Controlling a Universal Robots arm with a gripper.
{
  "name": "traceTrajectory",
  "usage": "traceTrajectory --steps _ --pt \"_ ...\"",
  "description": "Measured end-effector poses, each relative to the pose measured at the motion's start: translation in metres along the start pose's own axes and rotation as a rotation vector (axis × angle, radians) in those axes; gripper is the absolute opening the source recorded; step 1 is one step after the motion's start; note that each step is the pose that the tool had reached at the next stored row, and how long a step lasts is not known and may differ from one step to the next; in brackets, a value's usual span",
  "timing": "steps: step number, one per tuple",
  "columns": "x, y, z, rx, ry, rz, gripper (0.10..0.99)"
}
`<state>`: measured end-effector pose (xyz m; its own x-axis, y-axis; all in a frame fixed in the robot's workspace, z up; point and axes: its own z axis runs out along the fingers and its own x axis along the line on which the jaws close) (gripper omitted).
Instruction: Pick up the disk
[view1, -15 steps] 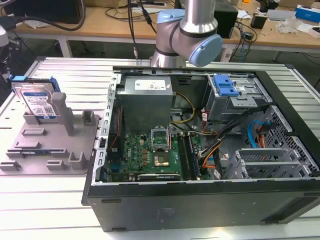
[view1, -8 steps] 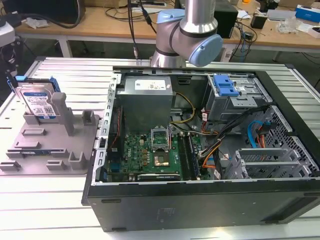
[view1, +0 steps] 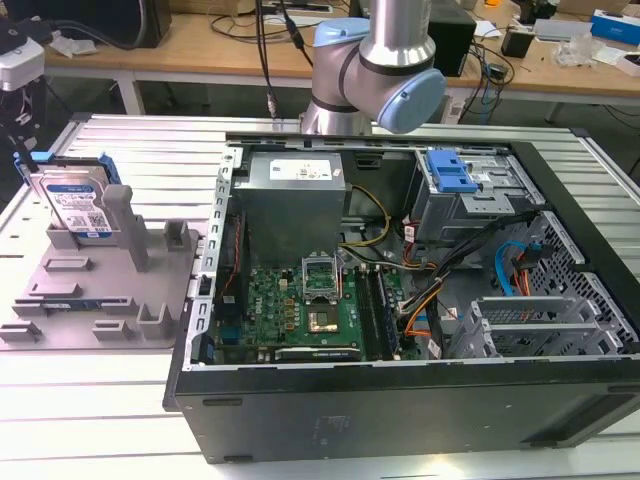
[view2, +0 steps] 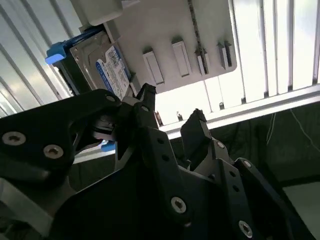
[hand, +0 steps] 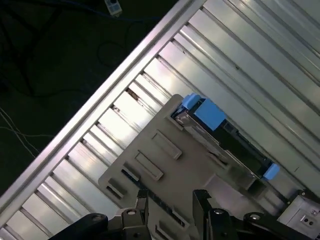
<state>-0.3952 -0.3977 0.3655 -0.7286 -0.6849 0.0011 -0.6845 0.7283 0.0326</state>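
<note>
The disk (view1: 75, 205) stands upright on its edge in the grey plastic holder (view1: 90, 290) at the exterior view's left, its white-and-blue label facing the camera and its blue frame showing at the corners. In the first wrist view the disk (hand: 225, 142) appears edge-on from above, set in the holder (hand: 150, 160). My gripper (hand: 171, 197) hangs close above the holder, open, with nothing between its black fingers. The second wrist view has the disk (view2: 107, 67) beyond the gripper (view2: 172, 105), apart from the fingertips (view2: 147, 91).
An open black computer case (view1: 400, 400) with a motherboard, cables and a blue drive-bay latch (view1: 449, 172) fills the exterior view's middle and right. The arm (view1: 375, 60) rises behind it. The slatted aluminium table (view1: 100, 400) ends near the holder, with dark floor (hand: 45, 65) beyond.
</note>
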Motion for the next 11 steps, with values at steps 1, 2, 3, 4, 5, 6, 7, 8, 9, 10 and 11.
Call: traceTrajectory --steps 1,2,3,4,5,6,7,8,9,10,11 --pt "0.0 0.0 0.0001 0.0 0.0006 -0.02 0.482" --pt "0.0 0.0 0.0002 0.0 0.0012 -0.039 0.482" --pt "0.0 0.0 0.0002 0.0 0.0021 -0.064 0.482" --pt "0.0 0.0 0.0003 0.0 0.0027 -0.083 0.482" --pt "0.0 0.0 0.0003 0.0 0.0035 -0.105 0.482" --pt "0.0 0.0 0.0003 0.0 0.0041 -0.122 0.482" --pt "0.0 0.0 0.0003 0.0 0.0049 -0.145 0.482" --pt "0.0 0.0 0.0004 0.0 0.0054 -0.163 0.482" --pt "0.0 0.0 0.0004 0.0 0.0061 -0.184 0.482" --pt "0.0 0.0 0.0004 0.0 0.0068 -0.203 0.482" --pt "0.0 0.0 0.0004 0.0 0.0074 -0.22 0.482"
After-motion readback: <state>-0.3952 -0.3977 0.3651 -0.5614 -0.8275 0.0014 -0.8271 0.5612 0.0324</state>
